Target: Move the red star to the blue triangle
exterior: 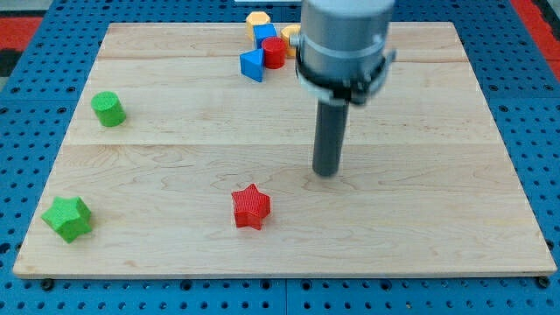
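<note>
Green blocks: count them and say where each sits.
2. A green cylinder lies near the view's left edge, and a green star sits at the bottom-left corner. The arm hides part of the top cluster, so another may be concealed.

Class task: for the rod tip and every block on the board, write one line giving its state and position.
my tip: on the board, up-right of the red star, apart.
red star: flat, alone, lower middle.
blue triangle: top cluster, against red cylinder.
yellow hexagon: top edge.
green cylinder: upright, left.
green star: flat, bottom left.
</note>
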Controlling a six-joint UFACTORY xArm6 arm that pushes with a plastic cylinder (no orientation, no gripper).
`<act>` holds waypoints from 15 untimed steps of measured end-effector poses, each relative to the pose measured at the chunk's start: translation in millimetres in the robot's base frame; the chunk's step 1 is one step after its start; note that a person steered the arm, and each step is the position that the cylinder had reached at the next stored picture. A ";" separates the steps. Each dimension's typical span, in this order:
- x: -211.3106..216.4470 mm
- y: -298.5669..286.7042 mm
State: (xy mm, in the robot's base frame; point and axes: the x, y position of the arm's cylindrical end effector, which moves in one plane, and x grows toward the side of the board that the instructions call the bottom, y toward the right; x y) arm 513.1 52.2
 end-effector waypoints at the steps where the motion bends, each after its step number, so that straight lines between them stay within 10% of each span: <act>1: 41.0 -1.9; 2: 88.8 -22.4; 4: 36.9 -114.3; 11: -60.9 -35.9; 15: 5.1 18.9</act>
State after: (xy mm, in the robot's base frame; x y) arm 518.2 71.1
